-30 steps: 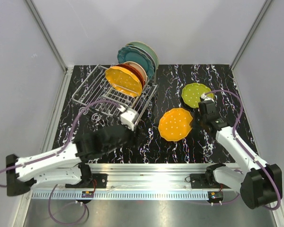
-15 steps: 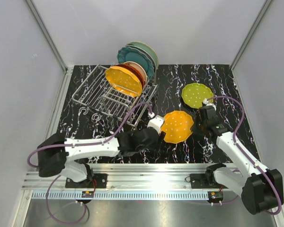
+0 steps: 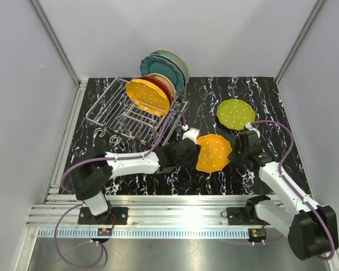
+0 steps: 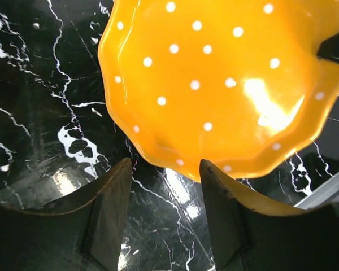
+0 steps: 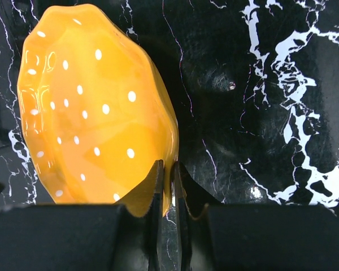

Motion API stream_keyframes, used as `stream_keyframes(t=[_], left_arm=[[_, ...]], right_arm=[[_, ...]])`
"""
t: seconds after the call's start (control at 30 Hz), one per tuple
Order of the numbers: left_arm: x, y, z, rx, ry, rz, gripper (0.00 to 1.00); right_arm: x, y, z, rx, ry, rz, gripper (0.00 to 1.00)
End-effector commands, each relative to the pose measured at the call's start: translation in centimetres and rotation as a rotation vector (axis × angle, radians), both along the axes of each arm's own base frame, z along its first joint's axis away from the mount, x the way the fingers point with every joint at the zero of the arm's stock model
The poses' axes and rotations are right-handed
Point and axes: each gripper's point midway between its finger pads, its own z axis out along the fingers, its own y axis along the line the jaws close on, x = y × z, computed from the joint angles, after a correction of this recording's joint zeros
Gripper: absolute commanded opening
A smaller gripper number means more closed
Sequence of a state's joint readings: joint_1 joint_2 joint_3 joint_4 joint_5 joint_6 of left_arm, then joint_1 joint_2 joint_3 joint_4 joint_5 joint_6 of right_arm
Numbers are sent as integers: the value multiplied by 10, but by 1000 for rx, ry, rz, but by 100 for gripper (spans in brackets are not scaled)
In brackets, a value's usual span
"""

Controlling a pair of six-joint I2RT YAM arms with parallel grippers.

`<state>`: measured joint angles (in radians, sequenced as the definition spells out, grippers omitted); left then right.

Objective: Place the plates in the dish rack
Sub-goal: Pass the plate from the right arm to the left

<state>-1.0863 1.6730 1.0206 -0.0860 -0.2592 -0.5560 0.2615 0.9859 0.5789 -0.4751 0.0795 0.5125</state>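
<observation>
Seven plates are in view. Five stand on edge in the dish rack [image 3: 110, 110] at the far left of the black marbled table [image 3: 265, 90], bunched at its right end. From far to near they are the mint green plate [image 3: 178, 61], the dark teal plate [image 3: 153, 65], the cream-centred plate [image 3: 167, 84], the red-orange plate [image 3: 158, 86], and a dotted orange-yellow plate [image 3: 147, 96] at the front. They overlap, so the count of five is only as good as the top view allows.

One dotted lime green plate [image 3: 235, 113] lies flat on the table at the far right, apart from both arms.

The second dotted orange-yellow plate [image 3: 213, 152] sits at the near middle, tilted up off the table. The right gripper [image 5: 168, 169] is clamped on its right rim, one finger on each face of the plate. The left gripper [image 4: 164, 168] reaches in from the left with its jaws apart, and the plate's left rim is right at the fingertips [image 4: 120, 175]. Whether they touch the rim cannot be told.

There are two arms and one rack.
</observation>
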Motion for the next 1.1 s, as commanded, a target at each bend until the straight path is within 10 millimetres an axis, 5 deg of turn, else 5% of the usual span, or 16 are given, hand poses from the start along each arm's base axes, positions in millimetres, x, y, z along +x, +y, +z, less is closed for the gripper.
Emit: stream_keyframes(t=[0.0, 0.37, 0.57, 0.73, 1.07], left_arm=[[14, -13, 4, -64, 14, 29, 52], [27, 6, -36, -44, 74, 91, 50], [29, 9, -48, -53, 109, 94, 32], [26, 14, -57, -67, 143, 97, 26], [10, 11, -63, -89, 226, 59, 0]], right_arm=[[18, 12, 23, 115, -117, -19, 0], [13, 10, 1, 163, -75, -43, 0], [13, 11, -5, 186, -64, -57, 0], [13, 12, -13, 198, -50, -65, 1], [16, 18, -25, 255, -34, -91, 19]])
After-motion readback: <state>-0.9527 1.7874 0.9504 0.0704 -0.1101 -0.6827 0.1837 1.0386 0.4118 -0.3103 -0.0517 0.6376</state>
